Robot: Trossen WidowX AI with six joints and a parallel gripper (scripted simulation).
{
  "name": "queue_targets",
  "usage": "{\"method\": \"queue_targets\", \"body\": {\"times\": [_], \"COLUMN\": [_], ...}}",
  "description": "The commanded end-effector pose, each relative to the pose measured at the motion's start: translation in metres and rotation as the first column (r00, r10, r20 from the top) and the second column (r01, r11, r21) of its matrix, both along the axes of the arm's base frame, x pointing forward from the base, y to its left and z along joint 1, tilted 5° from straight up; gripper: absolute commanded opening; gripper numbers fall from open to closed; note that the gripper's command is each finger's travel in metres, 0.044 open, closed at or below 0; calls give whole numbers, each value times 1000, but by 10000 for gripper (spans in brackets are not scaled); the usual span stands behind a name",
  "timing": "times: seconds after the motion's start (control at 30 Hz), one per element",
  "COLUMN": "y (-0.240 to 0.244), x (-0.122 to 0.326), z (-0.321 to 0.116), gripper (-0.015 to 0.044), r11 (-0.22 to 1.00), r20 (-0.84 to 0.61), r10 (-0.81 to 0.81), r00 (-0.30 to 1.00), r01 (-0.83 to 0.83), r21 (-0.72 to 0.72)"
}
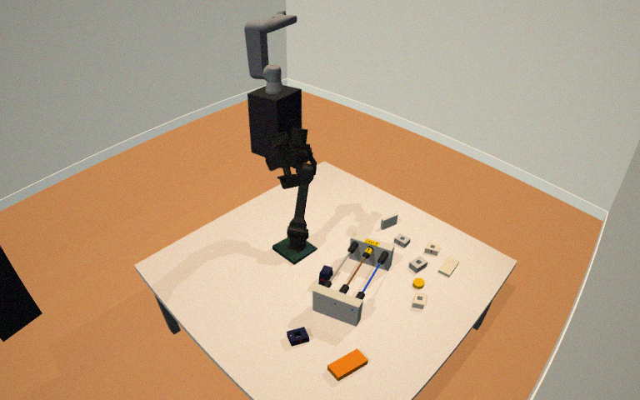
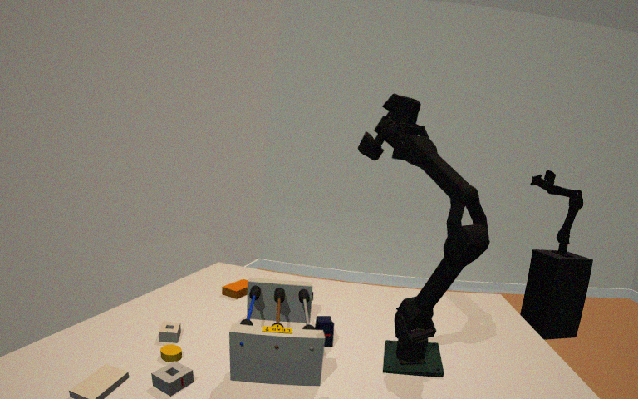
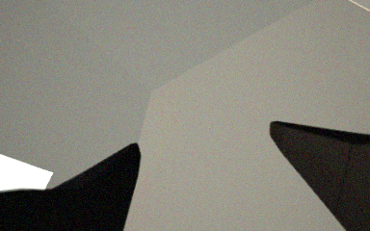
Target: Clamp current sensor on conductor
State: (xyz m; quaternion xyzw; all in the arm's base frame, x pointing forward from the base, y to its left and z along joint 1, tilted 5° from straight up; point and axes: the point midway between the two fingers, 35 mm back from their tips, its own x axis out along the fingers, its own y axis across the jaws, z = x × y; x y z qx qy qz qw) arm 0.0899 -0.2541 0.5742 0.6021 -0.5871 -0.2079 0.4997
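My gripper is open and empty, high above the table. A dark navy block with a red mark stands upright on the table, beside the rack at its pale-conductor side. A dark navy sensor with a square hole lies near the front. Which of the two is the open sensor is too small to tell. The rack's end wall and its opposite wall carry pale, brown and blue conductors. The yellow LOAD label sits over the brown conductor's end.
An orange block lies near the front. Beyond the blue conductor are a yellow disc, several grey or cream square pieces with holes, and a cream slab. A grey plate stands behind the rack.
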Motion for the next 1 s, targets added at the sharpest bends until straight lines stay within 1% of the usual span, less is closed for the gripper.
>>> {"method": "queue_targets", "body": {"times": [0.0,0.27,0.37,0.5,0.73,0.87,0.97], "y": [19,51,68,95,148,182,209], "x": [65,127,148,173,205,216,222], "z": [-39,-87,-106,-131,-174,-199,-219], "gripper": [440,440,440,440,440,440,440], "r11": [986,931,893,822,651,528,415], "r20": [-351,-653,-746,-849,-935,-936,-913], "r10": [122,169,157,94,-85,-212,-319], "r00": [928,738,647,521,344,281,255], "r01": [-154,-337,-416,-521,-691,-773,-829], "r21": [-66,-140,-172,-228,-314,-351,-376]}}
